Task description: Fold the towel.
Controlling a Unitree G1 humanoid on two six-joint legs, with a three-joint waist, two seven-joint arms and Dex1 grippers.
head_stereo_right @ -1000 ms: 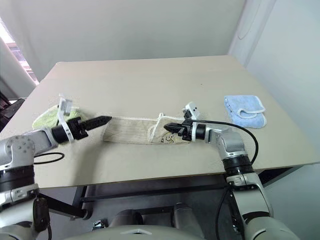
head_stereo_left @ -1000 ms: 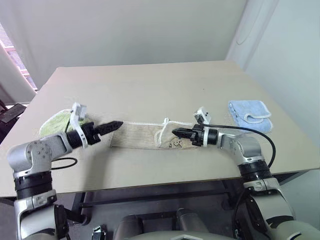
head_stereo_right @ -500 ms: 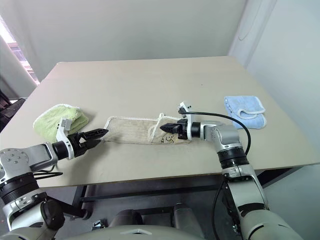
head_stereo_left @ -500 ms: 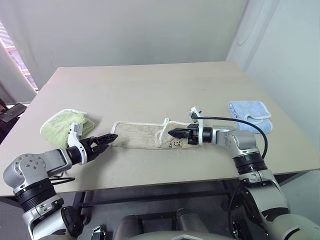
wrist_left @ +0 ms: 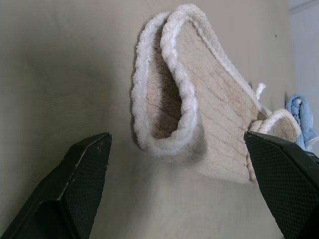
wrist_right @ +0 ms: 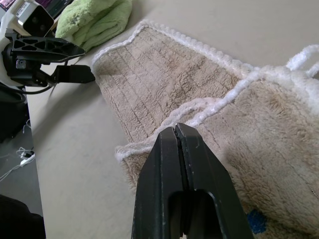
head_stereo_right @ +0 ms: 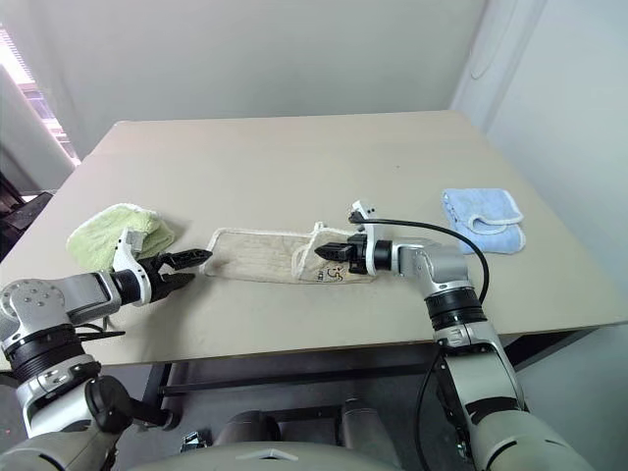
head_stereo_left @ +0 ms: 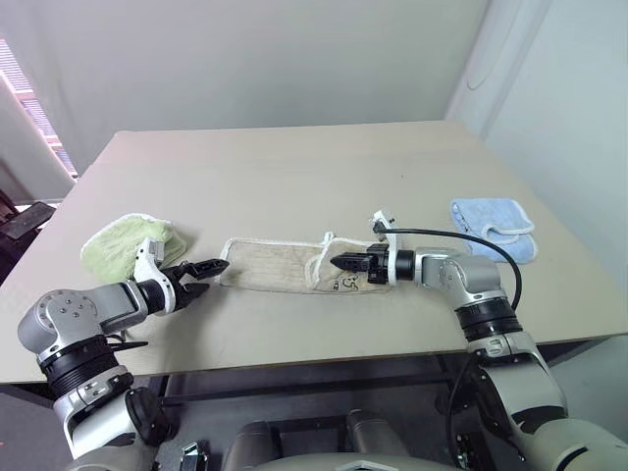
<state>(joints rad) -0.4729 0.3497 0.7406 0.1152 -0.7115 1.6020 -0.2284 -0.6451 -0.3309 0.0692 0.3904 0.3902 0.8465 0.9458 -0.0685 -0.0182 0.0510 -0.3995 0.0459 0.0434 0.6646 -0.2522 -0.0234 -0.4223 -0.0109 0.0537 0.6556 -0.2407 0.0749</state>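
Beige terry cloth with white corded edging, the towel lies as a long band across the near middle of the tabletop, its right end doubled over itself so that a small dark printed mark faces up there, with a white loop at the far edge of the fold. The left gripper sits low by the tabletop just off the towel's left end, its jaws spread wide and pointed at that end; in the left wrist view the two black fingers flank the curled, corded end of the cloth without touching it. The right gripper reaches in over the folded right part of the towel, its jaws pressed together with nothing between them, the tips right at the cloth near the doubled edge. A fluffy green towel is bunched near the left edge of the tabletop, just beyond the left gripper. A light-blue folded towel rests well apart near the right edge.
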